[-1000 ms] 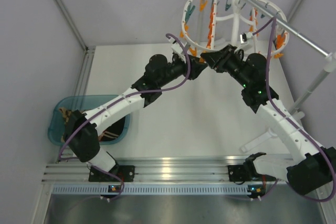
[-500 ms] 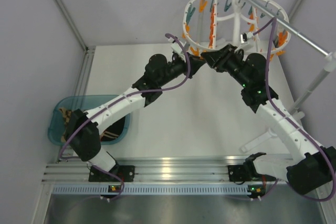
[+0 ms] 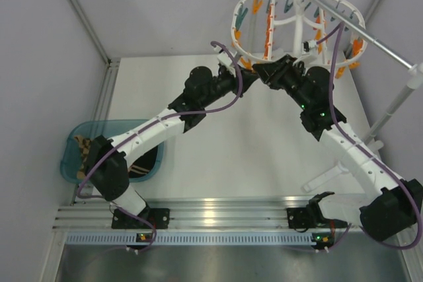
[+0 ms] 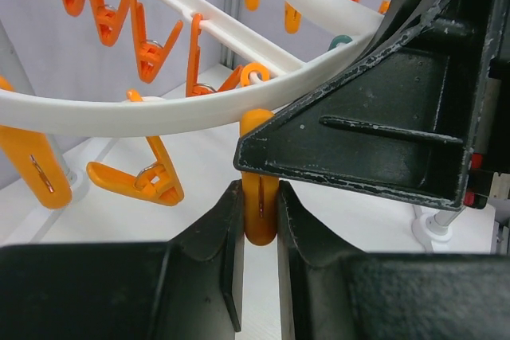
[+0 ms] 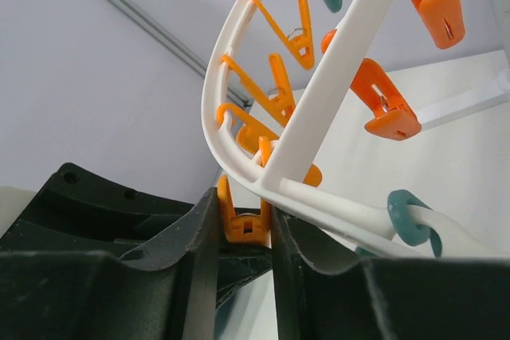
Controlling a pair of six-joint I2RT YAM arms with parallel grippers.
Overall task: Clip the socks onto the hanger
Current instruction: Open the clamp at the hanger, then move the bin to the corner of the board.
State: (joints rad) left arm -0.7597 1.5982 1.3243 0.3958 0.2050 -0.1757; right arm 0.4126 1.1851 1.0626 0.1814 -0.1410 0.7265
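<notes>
The white oval hanger hangs at the back right, with orange and teal clips dangling from it. Both grippers meet under its near rim. My left gripper is shut on the lower end of an orange clip hanging from the rim. My right gripper presses an orange clip between its fingers just below the frame; it looks like the same clip. Neither gripper holds fabric. The brown-and-tan socks lie in the teal bin at the far left.
A grey metal rod stand crosses above the hanger, and its foot rests on the table at the right. More orange clips dangle close to the left fingers. White walls enclose the table.
The left gripper has closed onto the orange clip. Both arms and the hanger have shifted slightly toward the back.
</notes>
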